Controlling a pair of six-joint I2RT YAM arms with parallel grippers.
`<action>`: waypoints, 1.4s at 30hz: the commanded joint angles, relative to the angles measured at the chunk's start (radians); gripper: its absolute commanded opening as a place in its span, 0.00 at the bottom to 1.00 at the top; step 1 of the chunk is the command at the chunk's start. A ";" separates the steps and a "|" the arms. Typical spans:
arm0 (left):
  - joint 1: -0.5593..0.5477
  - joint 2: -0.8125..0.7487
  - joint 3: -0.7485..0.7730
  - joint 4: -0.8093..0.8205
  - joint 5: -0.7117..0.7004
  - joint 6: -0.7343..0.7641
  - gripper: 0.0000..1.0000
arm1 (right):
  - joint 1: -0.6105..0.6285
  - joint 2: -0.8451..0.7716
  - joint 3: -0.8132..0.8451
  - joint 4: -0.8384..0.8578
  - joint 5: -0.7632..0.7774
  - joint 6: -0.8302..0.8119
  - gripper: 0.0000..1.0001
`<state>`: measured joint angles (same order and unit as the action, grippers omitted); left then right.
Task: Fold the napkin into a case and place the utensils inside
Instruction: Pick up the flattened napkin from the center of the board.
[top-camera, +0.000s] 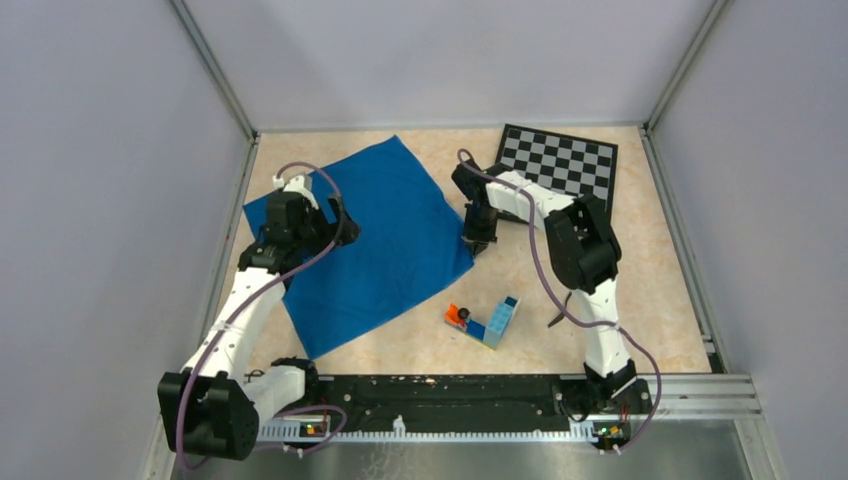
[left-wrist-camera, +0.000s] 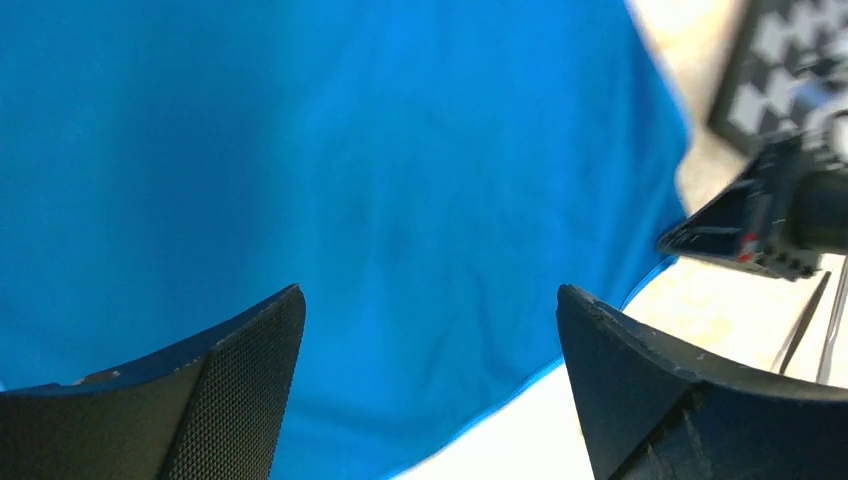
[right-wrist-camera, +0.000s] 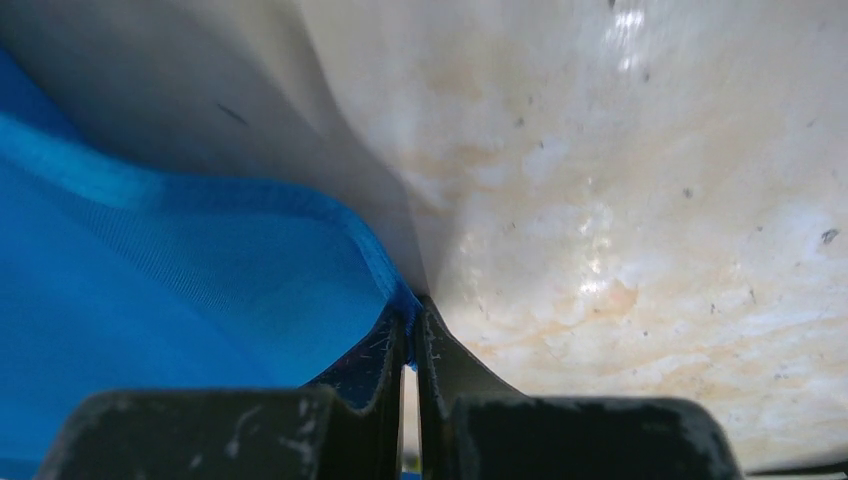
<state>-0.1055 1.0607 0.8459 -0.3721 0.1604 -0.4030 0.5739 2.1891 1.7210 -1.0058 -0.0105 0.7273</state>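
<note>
Where right fingers (right-wrist-camera: 455, 375) meet, napkin (right-wrist-camera: 150, 300) corner lies pinched.

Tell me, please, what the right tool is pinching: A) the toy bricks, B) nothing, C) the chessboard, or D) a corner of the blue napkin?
D: the wrist view shows the right tool closed on a corner of the napkin.

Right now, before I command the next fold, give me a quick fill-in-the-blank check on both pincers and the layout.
1. The left pincer hangs ____ above the napkin, holding nothing.
2. The right pincer is ____ on the napkin's edge.
3. The chessboard lies at the far ____ corner of the table.
Missing words: open; shut; right.
</note>
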 joint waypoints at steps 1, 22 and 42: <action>0.001 0.018 -0.094 -0.240 -0.101 -0.320 0.99 | 0.004 -0.072 -0.017 0.172 0.123 0.105 0.00; -0.009 -0.223 -0.244 -0.768 -0.152 -1.003 0.59 | -0.044 -0.168 -0.169 0.324 0.081 0.181 0.00; -0.008 -0.091 -0.267 -0.782 -0.301 -1.166 0.59 | -0.057 -0.164 -0.178 0.347 0.049 0.188 0.00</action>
<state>-0.1120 0.9737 0.5537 -1.1191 -0.0994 -1.4876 0.5251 2.0808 1.5448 -0.6792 0.0498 0.9024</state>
